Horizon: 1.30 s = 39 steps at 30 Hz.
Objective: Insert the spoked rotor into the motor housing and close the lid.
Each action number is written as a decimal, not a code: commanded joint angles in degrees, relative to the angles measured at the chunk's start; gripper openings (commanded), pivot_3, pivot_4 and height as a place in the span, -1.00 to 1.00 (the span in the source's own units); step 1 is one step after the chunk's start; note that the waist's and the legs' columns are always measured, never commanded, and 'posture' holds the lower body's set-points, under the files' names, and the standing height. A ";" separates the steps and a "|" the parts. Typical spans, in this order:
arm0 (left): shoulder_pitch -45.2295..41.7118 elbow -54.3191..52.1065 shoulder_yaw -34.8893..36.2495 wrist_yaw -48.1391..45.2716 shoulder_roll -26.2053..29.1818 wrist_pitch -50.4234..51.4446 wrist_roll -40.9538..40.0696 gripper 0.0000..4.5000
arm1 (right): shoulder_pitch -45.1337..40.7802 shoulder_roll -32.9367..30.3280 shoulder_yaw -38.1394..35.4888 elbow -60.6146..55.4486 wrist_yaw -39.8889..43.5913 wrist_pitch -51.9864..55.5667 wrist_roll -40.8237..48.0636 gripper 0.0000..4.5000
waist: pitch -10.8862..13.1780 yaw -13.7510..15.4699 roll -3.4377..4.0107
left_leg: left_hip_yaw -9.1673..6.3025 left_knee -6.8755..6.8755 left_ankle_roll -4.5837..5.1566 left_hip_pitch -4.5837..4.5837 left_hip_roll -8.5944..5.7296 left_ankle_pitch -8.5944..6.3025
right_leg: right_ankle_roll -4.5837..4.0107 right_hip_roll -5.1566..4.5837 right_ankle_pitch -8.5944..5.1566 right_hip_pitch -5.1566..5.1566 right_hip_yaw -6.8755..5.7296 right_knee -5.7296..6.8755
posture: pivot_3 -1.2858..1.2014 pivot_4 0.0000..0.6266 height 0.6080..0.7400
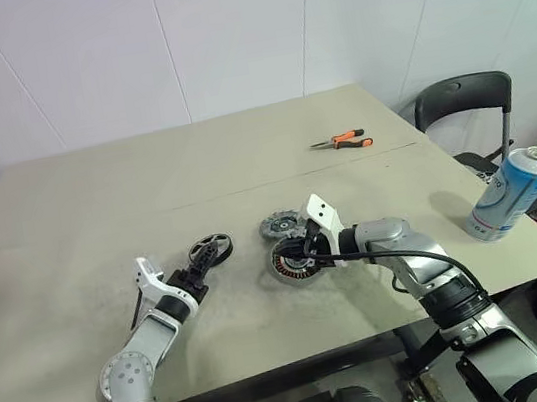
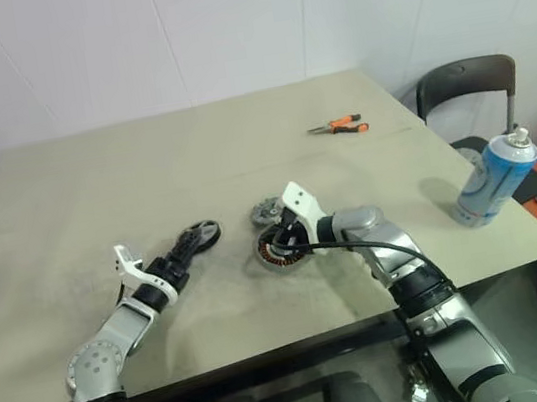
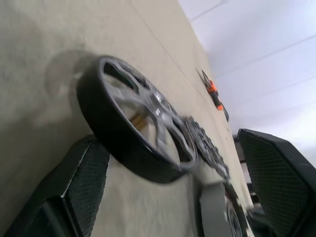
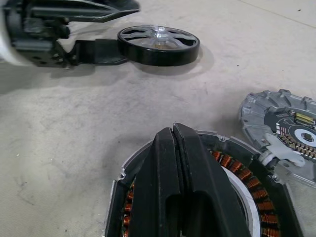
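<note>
On the table (image 1: 69, 221), your wide-apart left gripper (image 1: 197, 264) flanks the spoked rotor (image 1: 212, 249); squeeze its rim evenly, while your pressed-together right gripper (image 1: 302, 254) rests on the motor housing (image 1: 288, 264).

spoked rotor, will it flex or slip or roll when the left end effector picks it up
The spoked rotor looks rigid: thick rim, solid spokes, so probably no flexing. Its glossy black rim may slip between the open left end effector fingers. Lying flat on the table, it shouldn't roll unless tipped on edge.
</note>
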 commanded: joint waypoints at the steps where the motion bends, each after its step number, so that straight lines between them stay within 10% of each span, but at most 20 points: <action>1: -1.45 1.67 0.43 2.10 -0.23 -0.59 2.21 0.93 | -0.44 0.09 -0.37 -2.84 -0.23 -0.26 0.28 -1.00 | 0.00 -0.11 0.00 | 0.00 0.00 0.00 0.01 0.00 0.00 | 0.00 0.01 0.00 0.00 0.00 0.00 | 0.03 -1.00 1.00; 6: -1.19 2.01 -0.15 1.16 0.09 -0.14 3.74 0.68 | -0.04 -0.07 -0.27 -3.15 -0.40 -0.28 0.16 -1.00 | 0.00 -0.11 0.01 | -0.01 0.00 0.00 -0.01 0.00 0.00 | 0.00 0.02 0.00 -0.01 -0.01 0.00 | 0.03 -1.00 1.00; 10: -1.00 1.95 0.02 -0.53 0.50 0.25 4.10 0.10 | -0.08 -0.08 -0.30 -3.04 -0.41 -0.23 0.15 -1.00 | 0.01 -0.15 0.01 | 0.00 -0.01 0.00 -0.08 0.00 0.00 | 0.00 0.01 0.00 -0.06 0.00 -0.04 | 0.03 -1.00 1.00; 26: 5.21 -5.09 3.87 -10.92 4.98 8.34 -8.20 0.10 | -0.60 0.03 0.05 -2.10 0.23 -0.40 -0.23 -1.00 | 0.03 -0.07 -0.01 | 0.03 -0.74 0.00 -0.24 0.03 -0.01 | -0.14 -0.03 0.09 -0.33 0.03 -0.57 | 0.03 -1.00 1.00; 39: 5.57 -9.29 2.92 5.07 2.09 5.88 -8.06 0.10 | -0.36 -0.57 0.37 -2.09 0.93 -0.49 -0.96 -1.00 | 0.06 0.08 -0.08 | 0.04 -0.76 0.01 -0.30 0.01 -0.02 | -0.13 -0.13 0.10 -0.32 0.11 -0.71 | 0.03 -1.00 1.00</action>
